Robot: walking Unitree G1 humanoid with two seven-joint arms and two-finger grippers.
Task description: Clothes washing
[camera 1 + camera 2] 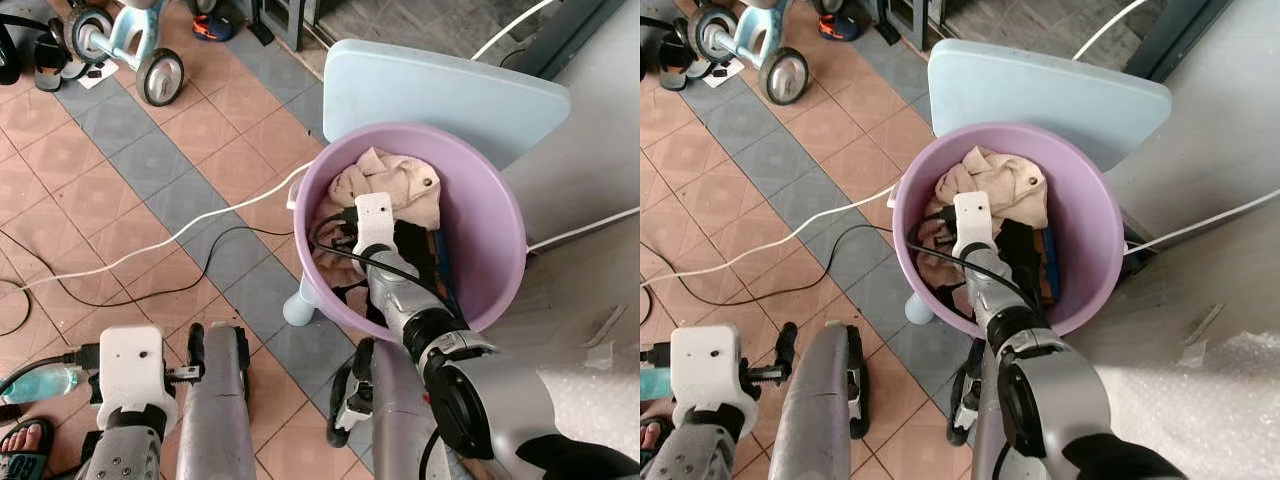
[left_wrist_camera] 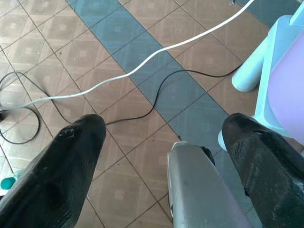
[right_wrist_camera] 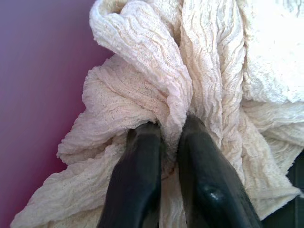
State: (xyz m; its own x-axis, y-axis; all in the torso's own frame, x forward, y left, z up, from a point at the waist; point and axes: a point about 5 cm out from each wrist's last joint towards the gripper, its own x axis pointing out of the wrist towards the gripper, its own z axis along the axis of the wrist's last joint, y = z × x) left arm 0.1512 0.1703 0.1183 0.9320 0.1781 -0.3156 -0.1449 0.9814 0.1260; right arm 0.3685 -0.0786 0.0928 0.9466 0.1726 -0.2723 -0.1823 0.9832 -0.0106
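Observation:
A purple basin (image 1: 487, 215) stands on a light blue stool (image 1: 440, 90). Inside it lie a cream knitted garment (image 1: 400, 185) and some dark clothes (image 1: 420, 250). My right arm reaches down into the basin. In the right wrist view my right gripper (image 3: 170, 126) is shut on a fold of the cream garment (image 3: 142, 61), next to the purple wall (image 3: 38, 71). My left gripper (image 2: 166, 128) hangs low over the tiled floor, left of the stool, open with nothing between its fingers (image 2: 78, 156).
A white cable (image 1: 170, 240) and a black cable (image 1: 210, 265) run across the tiles (image 1: 130, 160) to the stool. A child's tricycle (image 1: 120, 40) stands at the far left. A green bottle (image 1: 40, 382) and a sandal (image 1: 25, 445) lie near my left arm. A grey surface (image 1: 600, 150) rises on the right.

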